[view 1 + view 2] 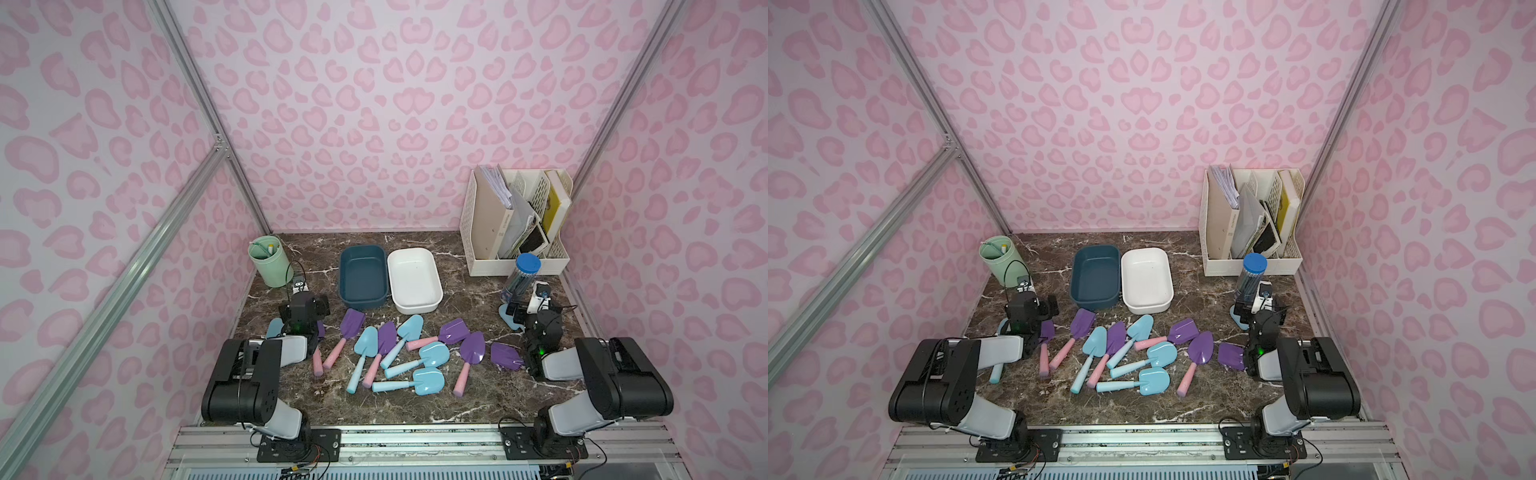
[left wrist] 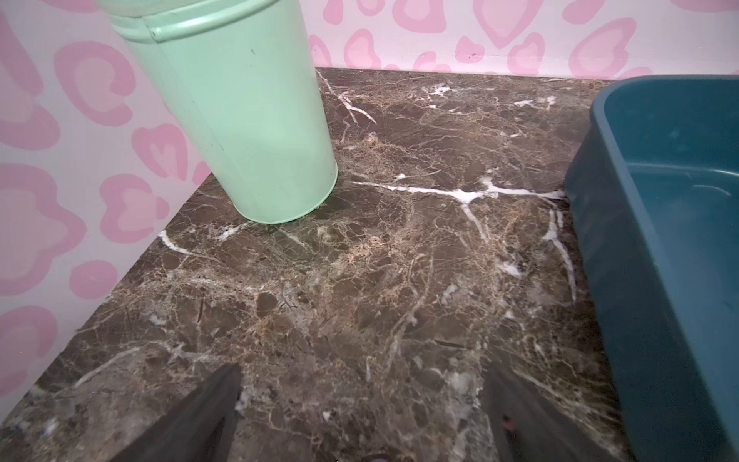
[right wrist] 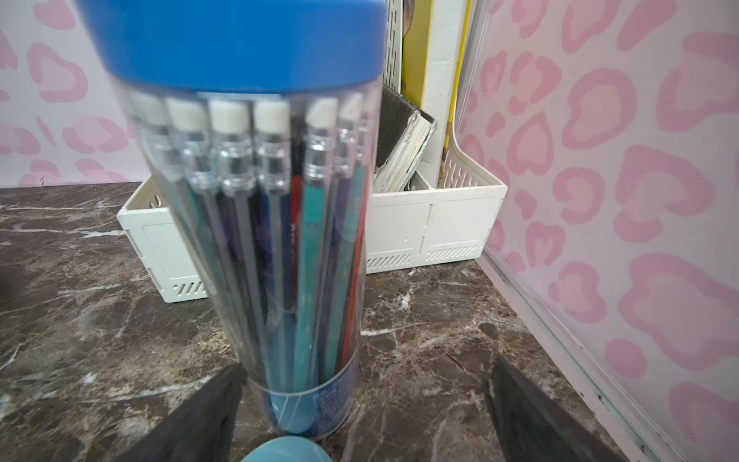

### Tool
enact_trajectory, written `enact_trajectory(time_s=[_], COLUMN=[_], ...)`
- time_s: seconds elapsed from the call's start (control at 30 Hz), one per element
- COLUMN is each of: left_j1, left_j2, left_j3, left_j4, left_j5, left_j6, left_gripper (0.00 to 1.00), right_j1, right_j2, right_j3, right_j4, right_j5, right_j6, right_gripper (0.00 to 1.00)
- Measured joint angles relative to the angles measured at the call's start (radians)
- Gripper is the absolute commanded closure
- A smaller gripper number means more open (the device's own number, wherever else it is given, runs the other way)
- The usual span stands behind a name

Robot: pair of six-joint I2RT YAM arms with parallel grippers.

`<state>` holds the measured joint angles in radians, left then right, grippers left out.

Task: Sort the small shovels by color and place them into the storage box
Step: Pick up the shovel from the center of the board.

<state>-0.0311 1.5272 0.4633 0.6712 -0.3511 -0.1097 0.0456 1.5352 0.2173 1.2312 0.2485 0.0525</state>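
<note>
Marble tabletop [image 1: 469, 299] carried the small shovels [image 1: 387, 337] in a loose spread across its middle, none in the dark blue box [image 1: 362, 301] or the white box [image 1: 417, 308] just behind them; most lay with blades toward the boxes and handles toward the front edge. The left gripper [image 2: 364, 372] stood wide and empty, facing the green cup [image 2: 240, 120], with the spread inward of it and back toward its base; the right gripper [image 3: 368, 368], equally wide and empty, faced the pencil tube [image 3: 256, 224] close ahead, a light blue blade [image 3: 286, 450] just below it. The purple blade [image 1: 505, 356] lay nearest the right arm; a pink-handled shovel [image 1: 318, 361] lay nearest the left. Room looked tight by the tube and file rack [image 1: 519, 266], and open over the boxes.
</note>
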Motion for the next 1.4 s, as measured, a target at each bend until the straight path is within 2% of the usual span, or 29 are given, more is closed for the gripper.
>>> enact_trajectory(time_s=[1.33, 1.4], left_j1=[0.000, 0.000], left_j2=[0.000, 0.000], left_j3=[0.000, 0.000], left_j4=[0.000, 0.000], left_j5=[0.001, 0.001], left_j6=[0.003, 0.003], left_gripper=[0.02, 0.04], right_j1=[-0.006, -0.006], right_j2=[0.000, -0.001], right_j3=[0.001, 0.001], right_j4=[0.000, 0.000], right_j5=[-0.006, -0.006], right_j6=[0.000, 0.000], right_gripper=[0.01, 0.05])
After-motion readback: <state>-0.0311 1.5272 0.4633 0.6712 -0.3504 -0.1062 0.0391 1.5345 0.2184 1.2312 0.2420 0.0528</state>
